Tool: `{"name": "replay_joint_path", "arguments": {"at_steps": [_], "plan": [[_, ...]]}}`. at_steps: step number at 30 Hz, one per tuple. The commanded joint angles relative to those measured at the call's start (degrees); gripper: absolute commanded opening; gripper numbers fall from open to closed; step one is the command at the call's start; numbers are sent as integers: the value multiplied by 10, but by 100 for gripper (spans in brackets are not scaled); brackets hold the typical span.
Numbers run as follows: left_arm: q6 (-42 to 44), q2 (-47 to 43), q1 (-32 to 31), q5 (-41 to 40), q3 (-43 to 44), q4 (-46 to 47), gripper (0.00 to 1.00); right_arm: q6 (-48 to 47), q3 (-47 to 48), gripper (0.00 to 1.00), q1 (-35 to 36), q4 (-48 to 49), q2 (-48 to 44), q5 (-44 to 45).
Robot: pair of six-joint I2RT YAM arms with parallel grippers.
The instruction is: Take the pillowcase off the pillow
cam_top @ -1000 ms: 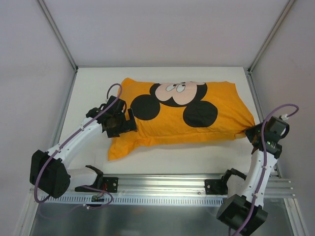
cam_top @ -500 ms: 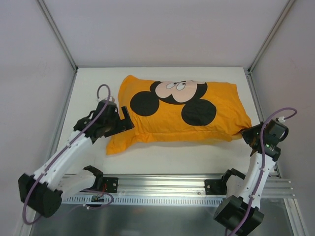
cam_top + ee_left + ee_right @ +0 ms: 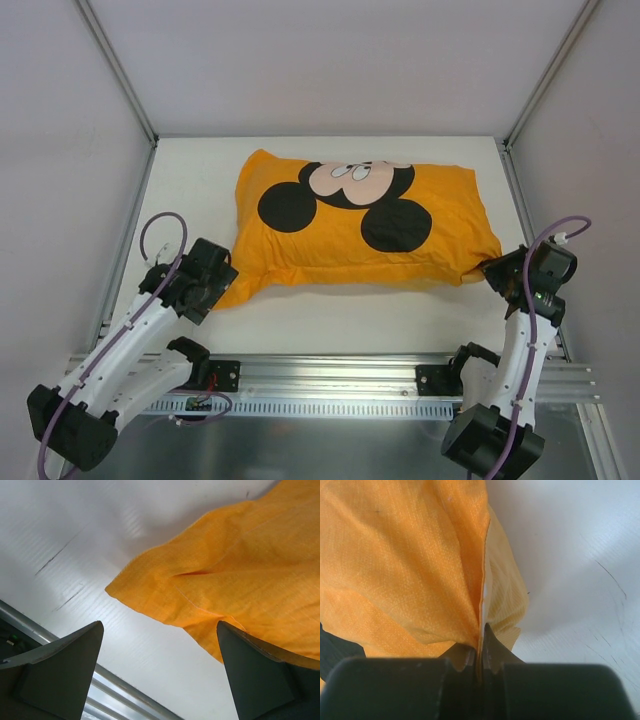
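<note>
The orange-yellow pillowcase [image 3: 440, 225], Mickey Mouse print facing up, lies plump across the white table [image 3: 340, 320]. The white pillow is hidden inside it. My left gripper [image 3: 213, 290] hovers open and empty at the cover's near-left corner. In the left wrist view that corner [image 3: 150, 587] lies flat on the table ahead of my open left gripper [image 3: 160, 672], with the right fingertip [image 3: 260, 675] over the fabric edge. My right gripper [image 3: 495, 272] is shut on the cover's near-right corner. In the right wrist view the right gripper [image 3: 481, 652] pinches bunched orange fabric [image 3: 420, 570].
An aluminium rail [image 3: 340, 372] runs along the table's near edge and shows in the left wrist view [image 3: 125, 692]. Metal frame posts [image 3: 120, 70] and white walls enclose the table on the left, right and back.
My left arm has pulled back toward the near left, off the cover's left end. The pillowcase has shifted a little to the left. My right gripper followed slightly, still holding its corner.
</note>
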Motion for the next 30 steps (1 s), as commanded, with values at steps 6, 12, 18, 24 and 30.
{"name": "replay_joint_path", "arguments": {"at_steps": [6, 12, 18, 24, 30], "plan": [[224, 50, 5, 42, -76, 267, 99, -3, -9, 1, 11, -1, -19, -37], [297, 91, 6, 111, -93, 363, 99, -10, -12, 1, 11, -10, -26, -34], [340, 113, 5, 169, -134, 495, 99, -17, -14, 1, 11, -16, -29, -34], [328, 67, 4, 177, -162, 499, 99, -17, -18, 1, 11, -16, -28, -36], [326, 87, 3, 198, -165, 528, 90, -10, -21, 1, 14, -7, -24, -41]]}}
